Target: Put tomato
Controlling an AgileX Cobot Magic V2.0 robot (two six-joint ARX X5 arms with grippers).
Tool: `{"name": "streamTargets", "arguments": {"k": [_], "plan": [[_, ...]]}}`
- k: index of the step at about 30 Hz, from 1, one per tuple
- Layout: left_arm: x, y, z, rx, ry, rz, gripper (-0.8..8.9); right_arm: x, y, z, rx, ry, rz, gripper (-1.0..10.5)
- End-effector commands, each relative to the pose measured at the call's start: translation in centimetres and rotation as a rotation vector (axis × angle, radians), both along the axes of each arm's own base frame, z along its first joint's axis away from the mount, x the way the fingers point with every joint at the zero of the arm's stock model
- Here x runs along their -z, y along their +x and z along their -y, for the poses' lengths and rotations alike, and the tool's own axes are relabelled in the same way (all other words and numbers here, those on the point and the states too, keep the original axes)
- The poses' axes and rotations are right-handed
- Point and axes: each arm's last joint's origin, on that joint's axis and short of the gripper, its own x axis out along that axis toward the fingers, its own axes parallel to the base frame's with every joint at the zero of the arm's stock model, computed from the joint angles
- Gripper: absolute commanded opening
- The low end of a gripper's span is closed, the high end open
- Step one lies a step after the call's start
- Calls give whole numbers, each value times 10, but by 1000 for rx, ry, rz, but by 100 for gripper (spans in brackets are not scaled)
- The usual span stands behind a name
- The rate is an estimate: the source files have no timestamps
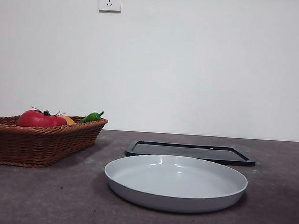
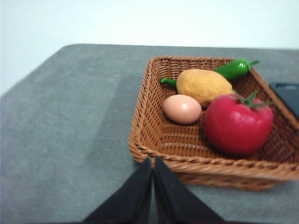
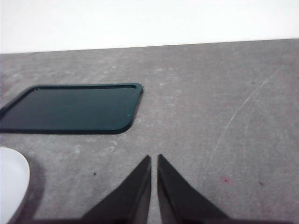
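The left gripper hung closed and empty just outside the basket; the right gripper, also closed, waited. The tomato lay in the basket beside an egg.

One tomato, one egg, one potato, one green pepper, one basket, one plate, one tray.

Right hand jaws closed above grey table, black tray, white plate edge
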Motion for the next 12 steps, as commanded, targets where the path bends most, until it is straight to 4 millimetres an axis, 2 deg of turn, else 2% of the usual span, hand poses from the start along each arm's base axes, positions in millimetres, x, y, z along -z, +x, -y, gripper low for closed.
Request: {"name": "streamTargets", "arguments": {"k": [1, 6, 12], "plan": [[7, 1, 0, -32, -183, -21, 9, 1, 0, 0, 8, 66, -3, 14], [7, 1, 0, -54, -316, -24, 9, 0, 0, 0, 0, 108, -7, 14], [-5, -1, 0, -52, -373, 1, 9, -9, -2, -1, -31, 158, 12, 14]]}}
